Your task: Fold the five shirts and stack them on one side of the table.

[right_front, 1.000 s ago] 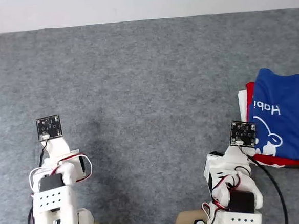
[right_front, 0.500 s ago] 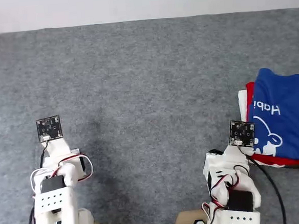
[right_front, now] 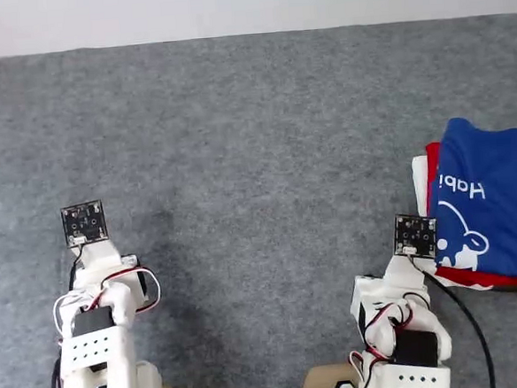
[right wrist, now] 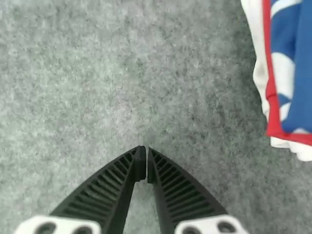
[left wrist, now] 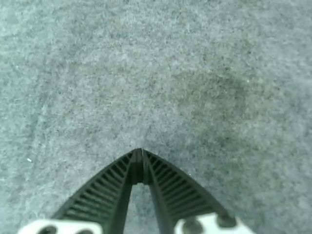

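Grey felt table [right_front: 255, 141], at whose right side the stack of folded shirts [right_front: 494, 204], blue over red and white, was recorded; left gripper [left wrist: 141, 158] and right gripper [right wrist: 146, 155] were noted pinched together, empty, above bare felt; folding was judged complete, only a layer count being called for.

Robotics lab bench: grey felt tabletop [right_front: 237, 142], white arms [right_front: 96, 347], exposed wiring [right_front: 148, 289], plain white backdrop [right_front: 228, 10].
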`<control>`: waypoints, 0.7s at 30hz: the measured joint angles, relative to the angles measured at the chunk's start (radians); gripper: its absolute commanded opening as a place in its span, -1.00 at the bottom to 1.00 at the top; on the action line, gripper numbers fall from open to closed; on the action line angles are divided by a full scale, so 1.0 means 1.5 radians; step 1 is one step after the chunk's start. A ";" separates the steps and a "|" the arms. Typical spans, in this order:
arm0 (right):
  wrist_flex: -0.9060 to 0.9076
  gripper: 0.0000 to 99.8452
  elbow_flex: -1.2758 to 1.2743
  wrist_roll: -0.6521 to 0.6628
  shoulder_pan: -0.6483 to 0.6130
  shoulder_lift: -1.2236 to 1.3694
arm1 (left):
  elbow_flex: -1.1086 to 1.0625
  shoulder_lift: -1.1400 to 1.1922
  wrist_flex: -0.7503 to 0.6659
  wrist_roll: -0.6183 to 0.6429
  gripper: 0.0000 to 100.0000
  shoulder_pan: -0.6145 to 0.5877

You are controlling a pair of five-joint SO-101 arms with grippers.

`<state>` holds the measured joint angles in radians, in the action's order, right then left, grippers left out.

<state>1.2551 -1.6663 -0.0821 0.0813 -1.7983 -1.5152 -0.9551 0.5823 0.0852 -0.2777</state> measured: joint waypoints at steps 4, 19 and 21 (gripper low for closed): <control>0.002 -0.98 0.000 0.000 0.000 0.000 | 0.000 0.000 0.000 -0.017 -0.99 0.000; 0.002 -0.98 0.000 0.000 0.000 0.000 | 0.000 0.000 0.000 -0.023 -0.99 0.000; 0.002 -0.98 0.000 0.000 0.000 0.000 | 0.000 0.000 0.000 -0.023 -0.99 0.000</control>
<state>1.2582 -1.6663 -0.0821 0.0813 -1.7983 -1.5152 -0.9551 0.5823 0.0514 -0.2777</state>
